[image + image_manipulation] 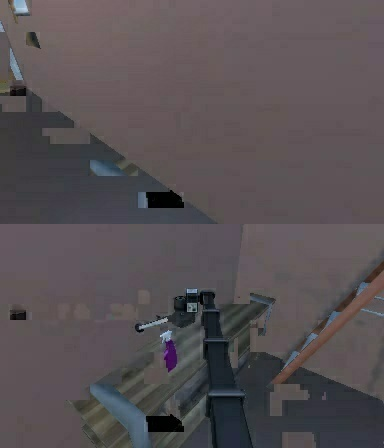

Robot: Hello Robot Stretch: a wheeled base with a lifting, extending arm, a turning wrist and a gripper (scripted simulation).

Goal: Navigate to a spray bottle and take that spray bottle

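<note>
A purple spray bottle (170, 353) with a pale top is upright over the wooden plank table (125, 389) in the arm side view. The dark arm (222, 374) rises from the bottom edge and ends near two white marked squares. Left of them sits the gripper's dark body, and its thin fingers (150, 324) reach left, just above and left of the bottle. With mostly the wall behind them, I can tell that the gripper holds nothing.
The table has grey metal end frames (115, 409) and stands against a mauve wall (100, 264). An orange ladder (330, 324) leans at the right. In the forward view a mauve wall (240, 100) is close ahead, with dark floor (50, 180) at lower left.
</note>
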